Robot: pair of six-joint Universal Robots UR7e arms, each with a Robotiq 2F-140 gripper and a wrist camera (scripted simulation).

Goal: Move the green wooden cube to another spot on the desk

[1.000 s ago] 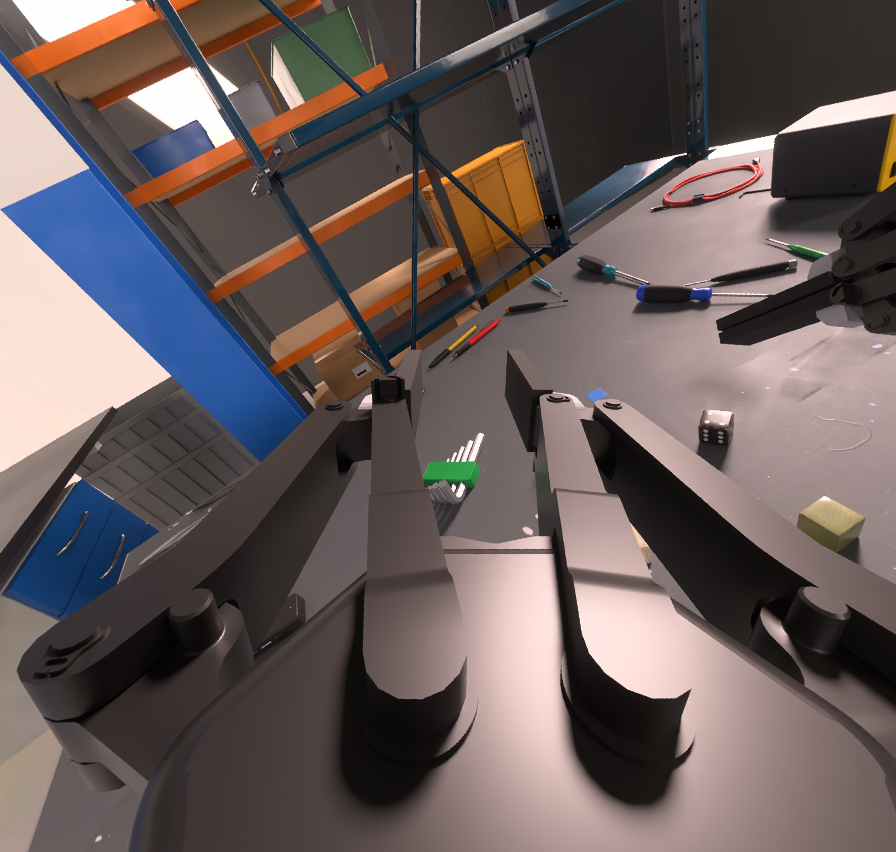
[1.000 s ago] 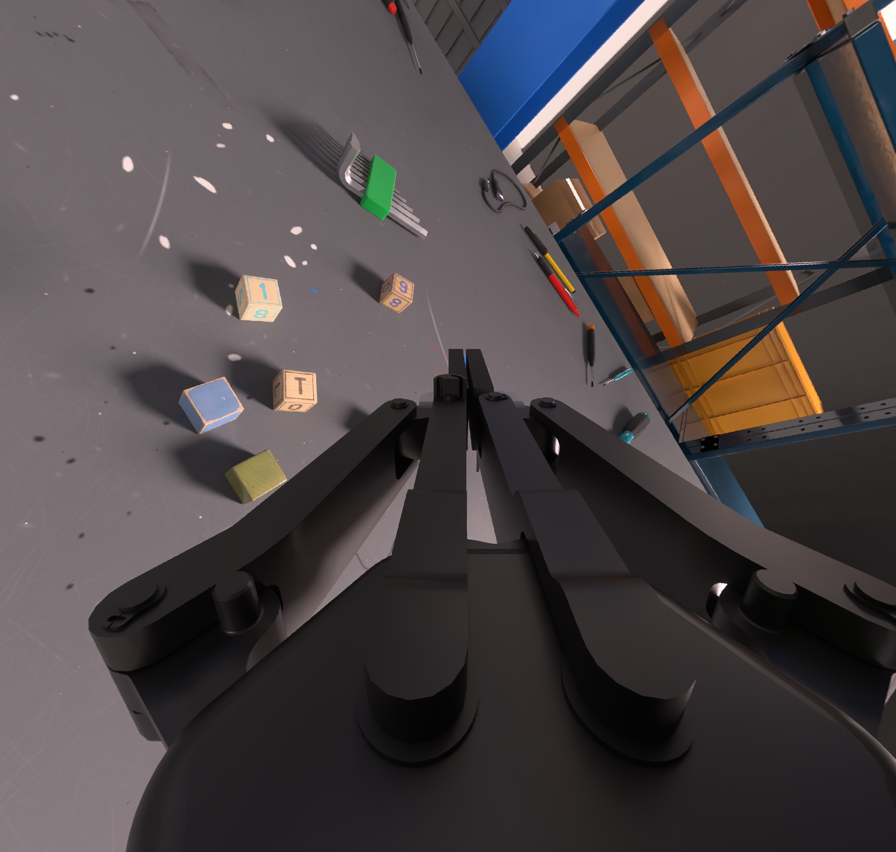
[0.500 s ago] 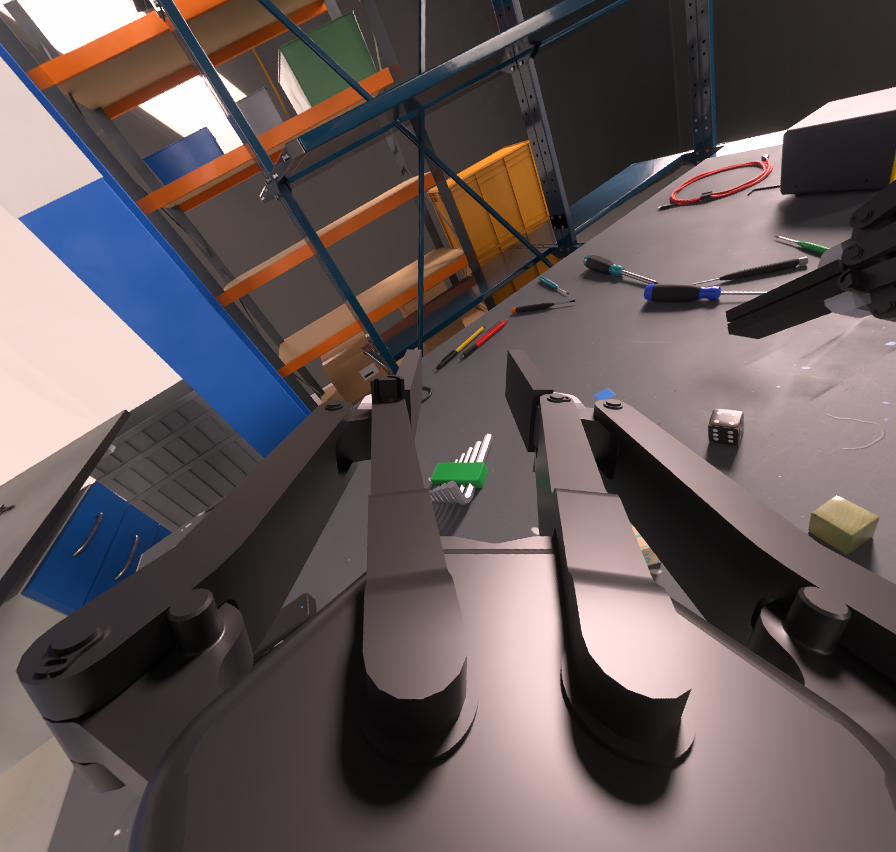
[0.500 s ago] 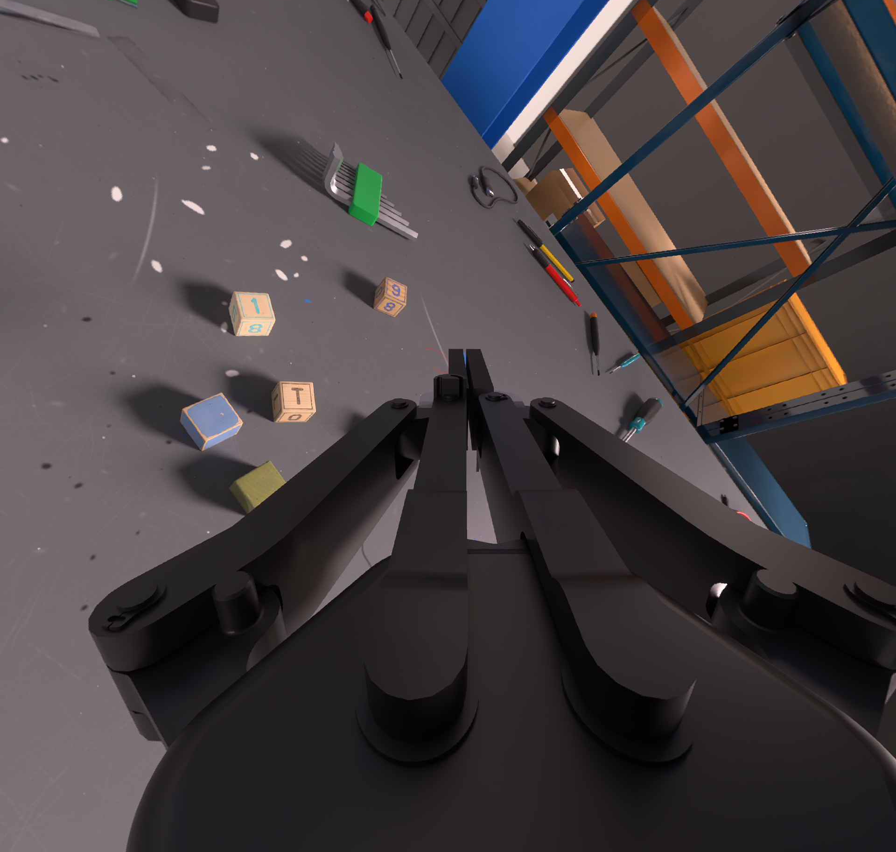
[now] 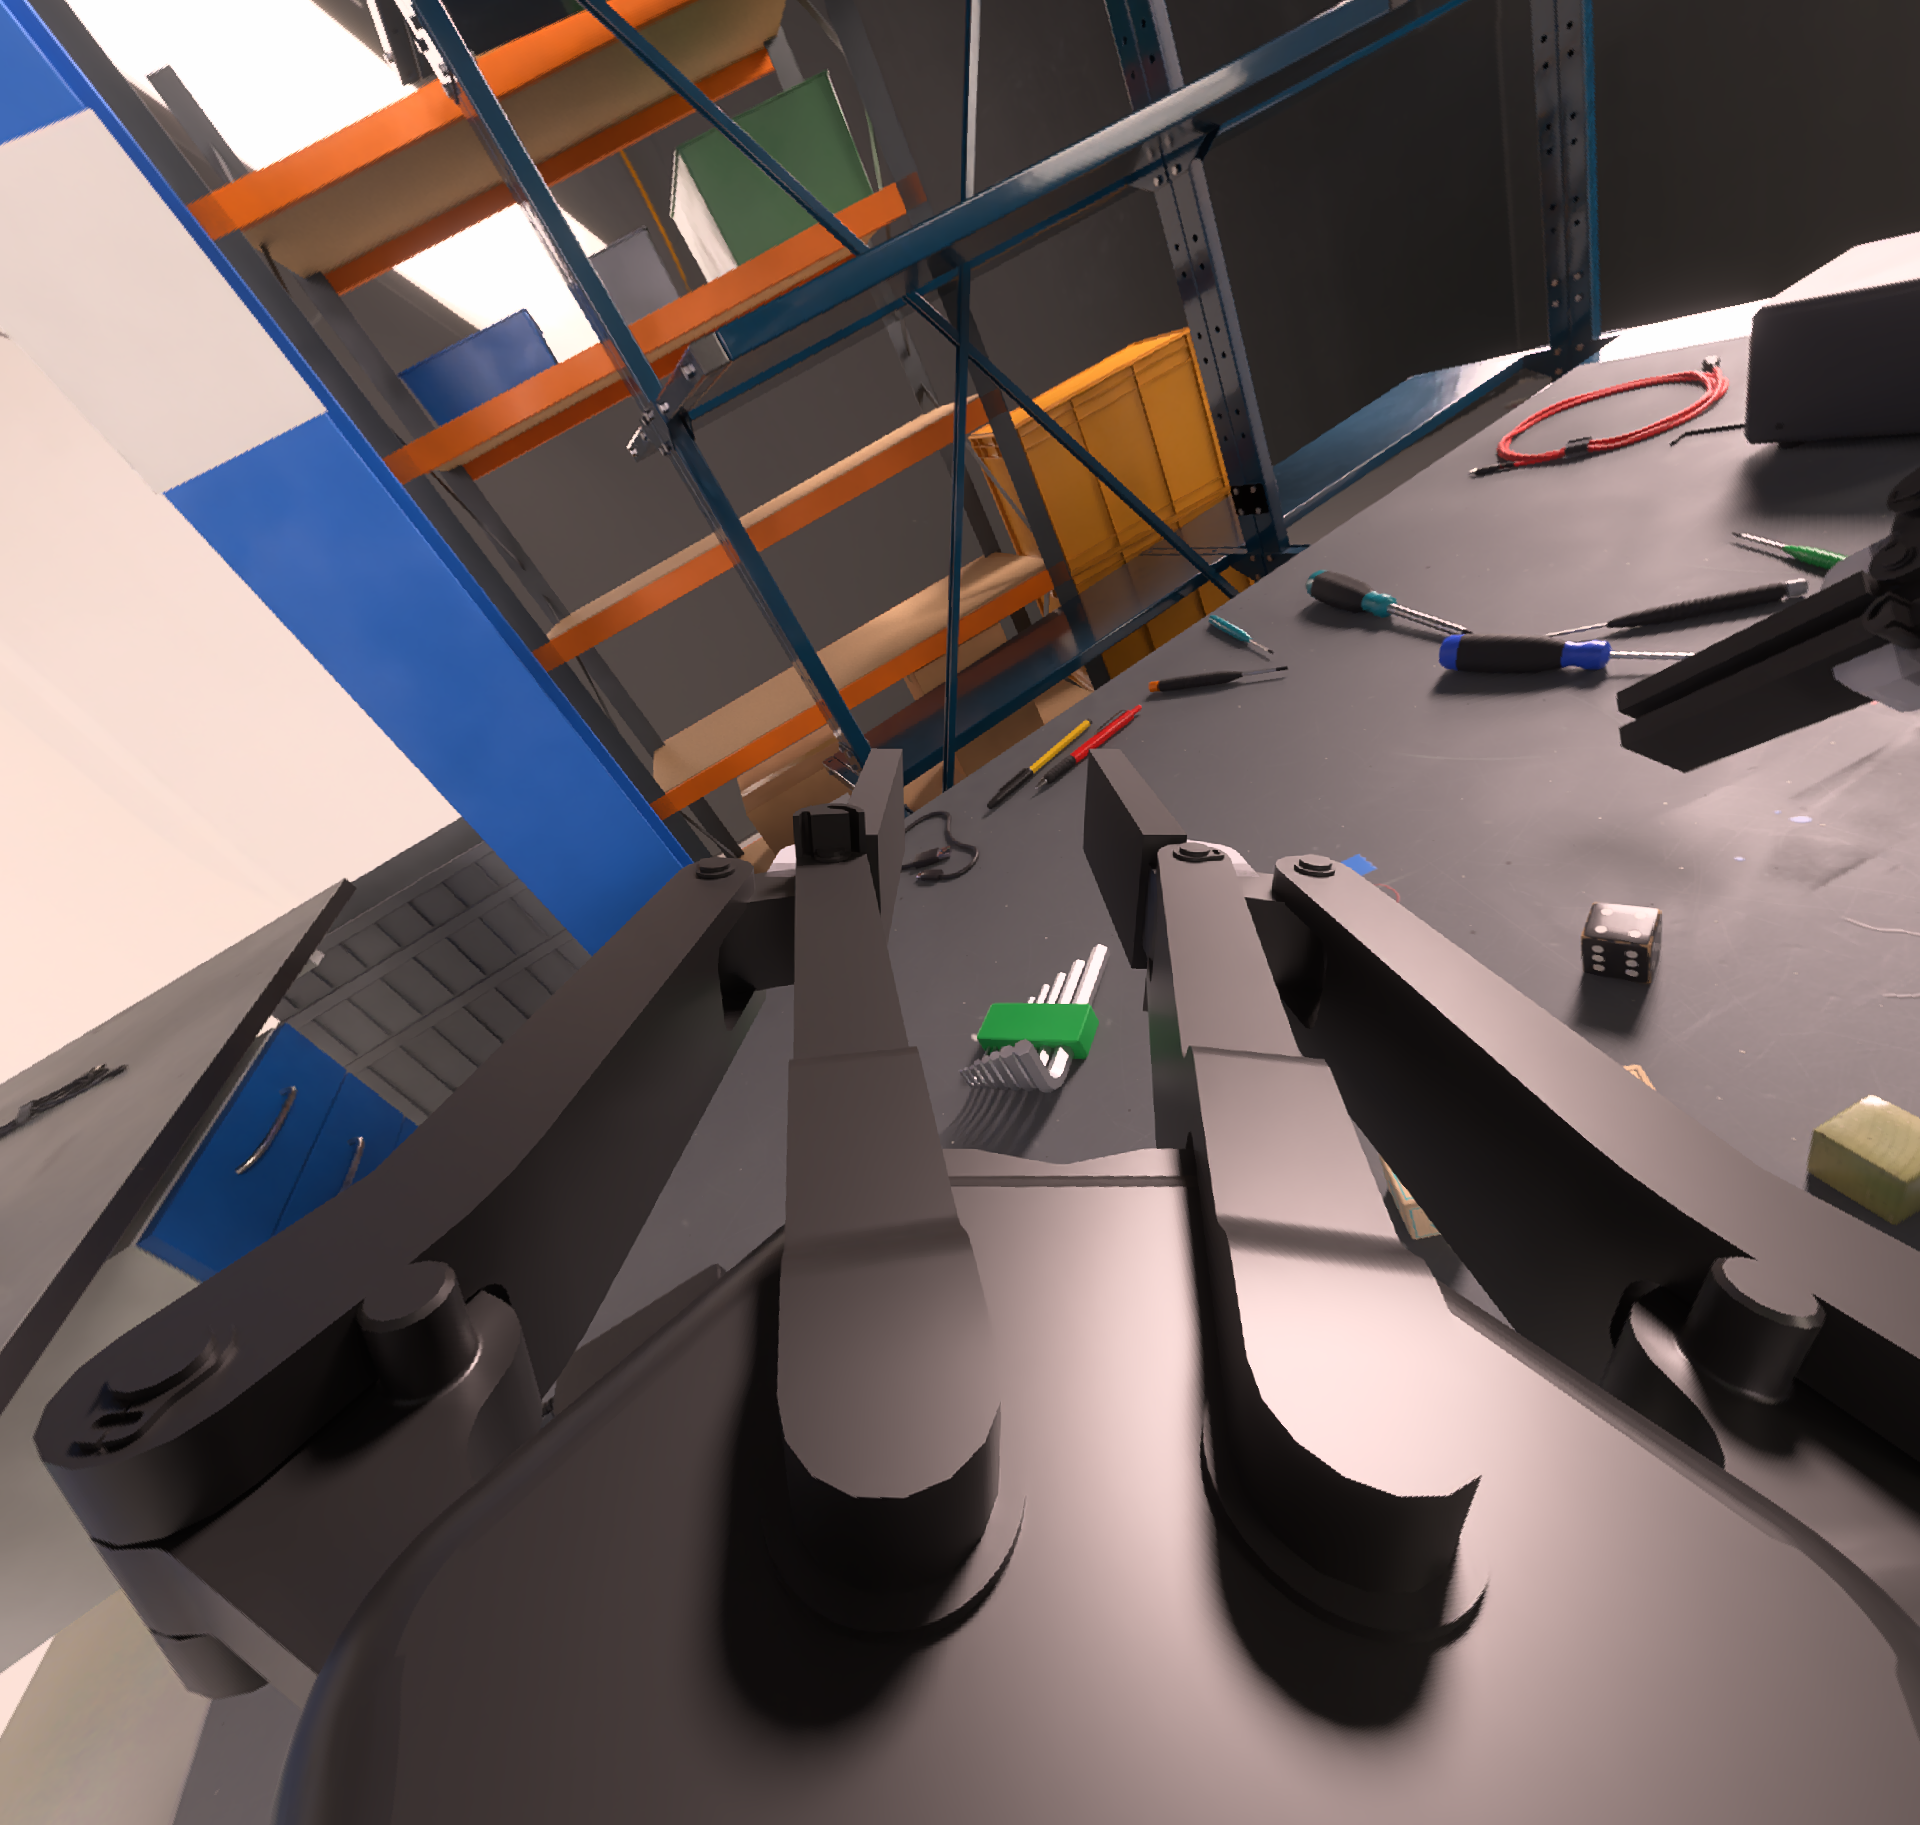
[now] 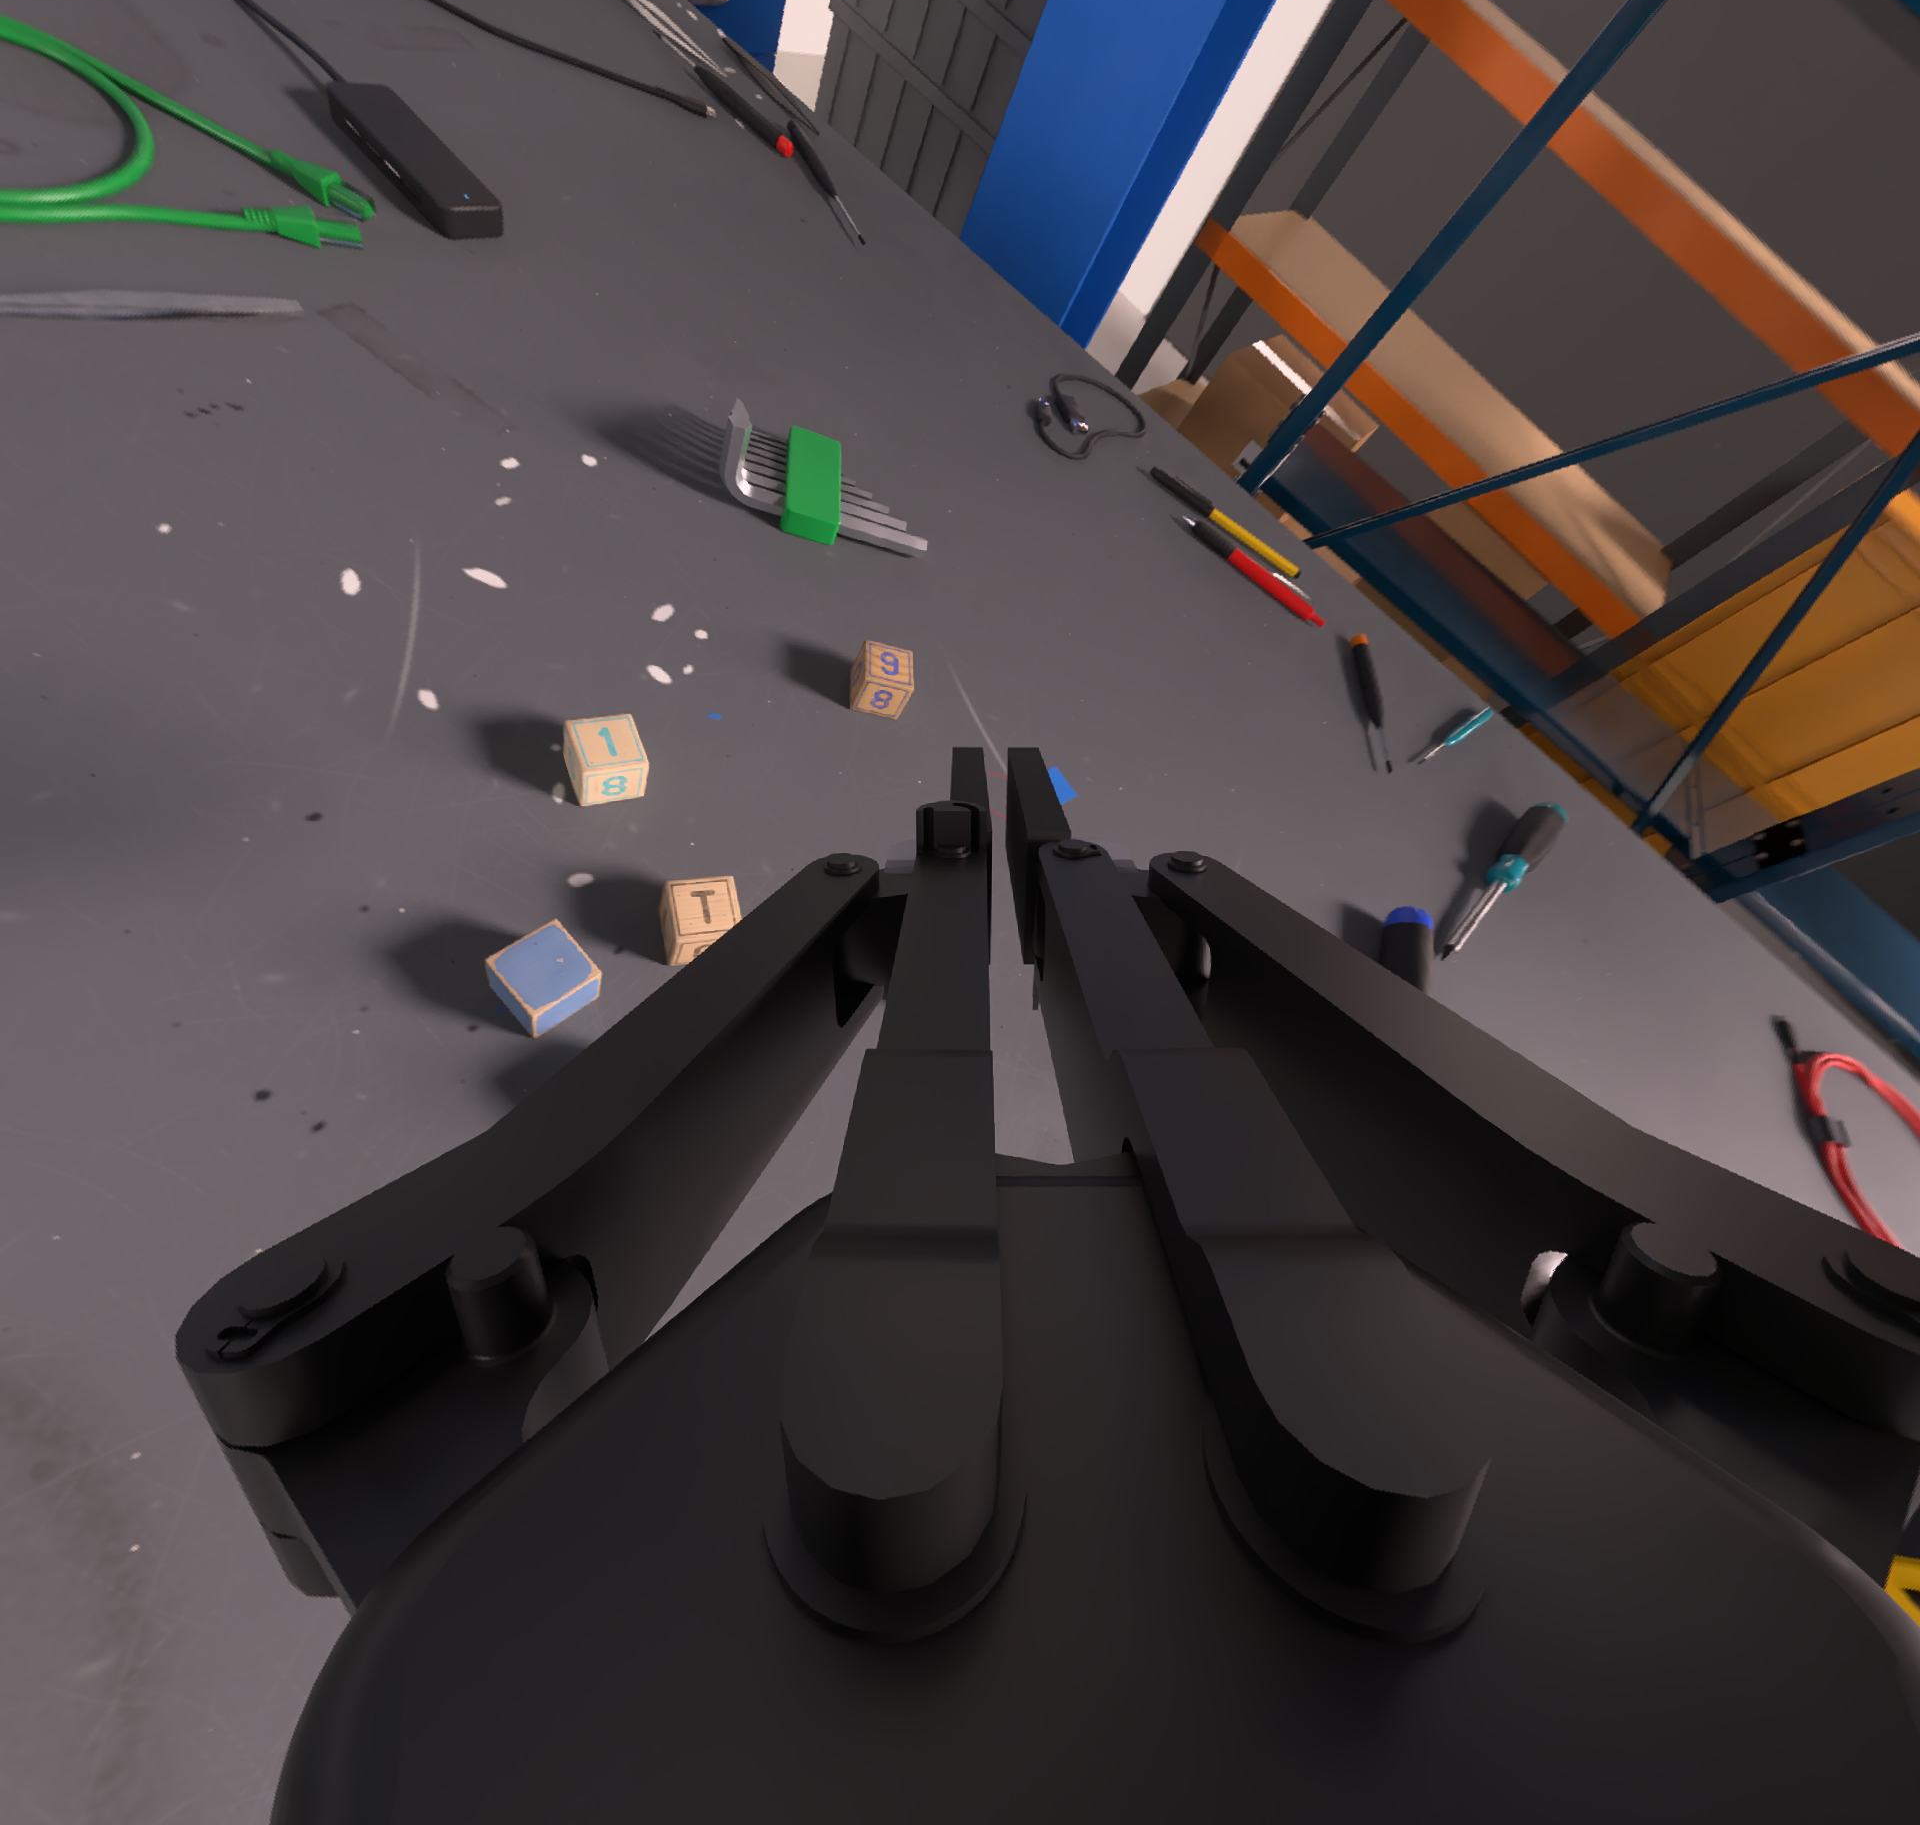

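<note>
The green wooden cube (image 5: 1868,1155) lies on the dark desk (image 5: 1455,871) at the right edge of the left wrist view, free of both grippers. My left gripper (image 5: 995,804) is open and empty, held above the desk well to the left of the cube. My right gripper (image 6: 994,776) is shut and empty; it also shows in the left wrist view (image 5: 1642,731), above the desk beyond the cube. In the right wrist view the cube is hidden behind the gripper's left linkage.
A blue cube (image 6: 542,975), three tan printed blocks (image 6: 701,918) (image 6: 606,759) (image 6: 883,679), a green hex key set (image 6: 808,482), a black die (image 5: 1621,949), screwdrivers (image 5: 1522,651), cables and a dark box (image 5: 1839,373) lie on the desk. Shelving stands beyond its edge.
The right gripper has drawn back, so the green cube slid out of its view behind the linkage. In the left wrist view the cube and right gripper drifted toward the right edge.
</note>
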